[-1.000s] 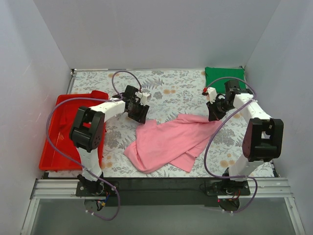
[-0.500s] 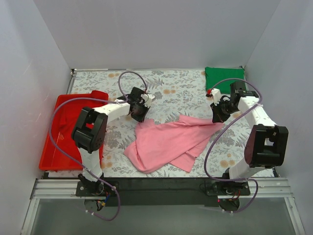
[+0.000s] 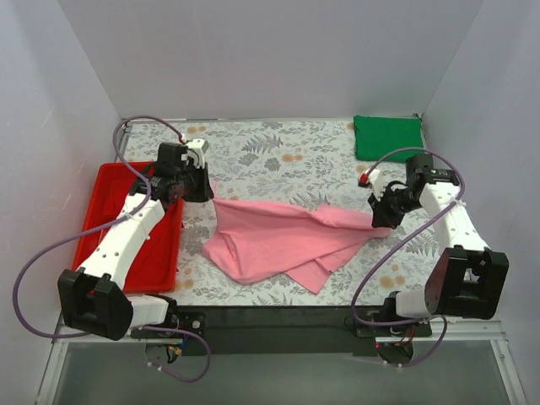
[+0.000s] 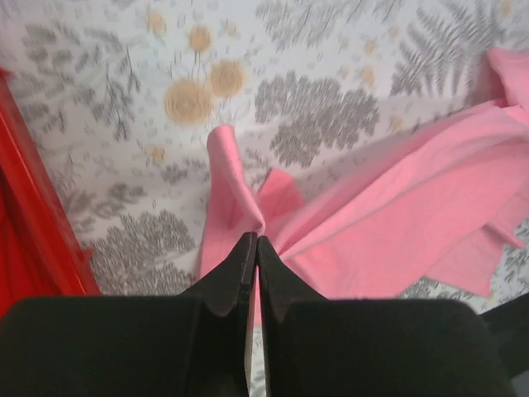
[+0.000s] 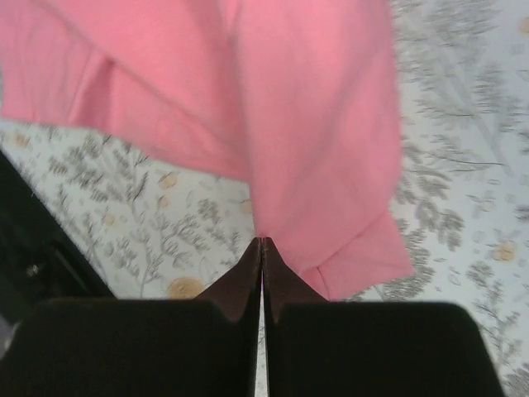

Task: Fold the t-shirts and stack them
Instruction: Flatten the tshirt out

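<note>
Floral-print table (image 3: 278, 156) fills the white-walled booth, and across it we hold the light pink soft fabric t-shirt (image 3: 278, 240) stretched left to right. Our left hand (image 3: 205, 191) is pinched tight on one end beside the rigid red plastic tray (image 3: 101, 211). Our right hand (image 3: 380, 219) is clamped on the opposite end. The long axis runs hand to hand, its middle sagging onto the table. The dark green fabric t-shirt (image 3: 386, 137) lies at the far right corner, nearer our right arm.

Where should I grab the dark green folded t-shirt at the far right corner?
Probably its near edge or near-left corner, coming in over the open table: the dark green folded fabric t-shirt lies flat with walls close behind and to its right.
</note>
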You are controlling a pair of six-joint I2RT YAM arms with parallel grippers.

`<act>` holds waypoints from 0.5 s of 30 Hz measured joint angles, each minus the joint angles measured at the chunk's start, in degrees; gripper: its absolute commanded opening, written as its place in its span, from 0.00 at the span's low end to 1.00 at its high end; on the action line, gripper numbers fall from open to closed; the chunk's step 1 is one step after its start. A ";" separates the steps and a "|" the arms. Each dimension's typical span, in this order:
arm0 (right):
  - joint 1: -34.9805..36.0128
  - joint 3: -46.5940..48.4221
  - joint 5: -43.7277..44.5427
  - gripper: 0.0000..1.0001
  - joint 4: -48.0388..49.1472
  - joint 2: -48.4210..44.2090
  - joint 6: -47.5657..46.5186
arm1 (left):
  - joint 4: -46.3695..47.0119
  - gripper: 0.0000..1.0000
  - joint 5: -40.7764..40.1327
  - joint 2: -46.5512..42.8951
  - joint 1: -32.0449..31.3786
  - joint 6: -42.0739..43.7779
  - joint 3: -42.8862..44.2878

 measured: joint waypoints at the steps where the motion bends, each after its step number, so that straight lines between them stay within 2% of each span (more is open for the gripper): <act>1: 0.70 -1.07 -0.09 0.01 -1.40 -0.11 -1.25 | -0.72 0.00 0.35 -0.68 -0.04 -0.28 -1.36; 4: 4.35 -5.53 0.68 0.03 -6.91 0.09 -6.45 | -3.89 0.00 1.90 0.92 0.00 -0.52 -5.86; 7: 7.50 -8.72 2.03 0.32 -11.50 0.09 -9.68 | -8.44 0.00 4.52 3.96 0.11 0.31 -6.93; 8: 7.76 -8.94 2.47 0.46 -12.48 0.07 -10.49 | -9.88 0.00 5.51 4.74 0.11 0.66 -6.73; 11: 6.34 -7.82 2.97 0.62 -14.69 0.11 -12.09 | -11.80 0.00 6.56 5.81 0.11 0.79 -5.53; 15: 1.27 0.28 -1.18 0.61 -16.17 3.67 -9.90 | -12.13 0.00 7.67 8.24 0.11 0.72 -4.37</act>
